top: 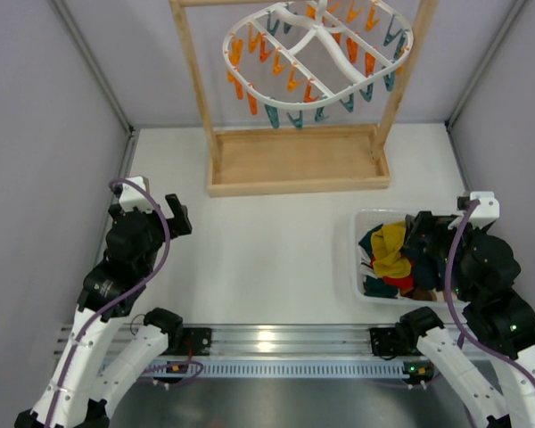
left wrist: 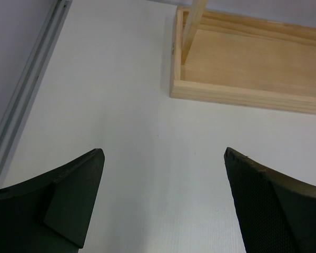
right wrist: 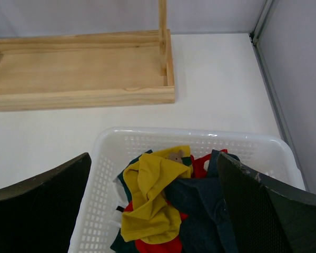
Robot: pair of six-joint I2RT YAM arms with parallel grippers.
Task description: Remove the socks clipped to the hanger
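The white oval hanger (top: 316, 53) hangs from the wooden stand at the back; its orange and teal pegs dangle with no sock on them. The socks (top: 390, 259) lie piled in a white basket (top: 361, 267) at the right: mustard yellow, red, dark navy and teal, also in the right wrist view (right wrist: 158, 205). My right gripper (right wrist: 154, 179) is open and empty just above the basket (right wrist: 147, 138). My left gripper (left wrist: 163, 158) is open and empty over bare table at the left, near the stand's wooden base (left wrist: 247, 68).
The light wooden stand (top: 294, 160) with its tray base stands at the back middle, posts rising at both ends. Grey walls close in the left, right and back. A metal rail (top: 276, 343) runs along the near edge.
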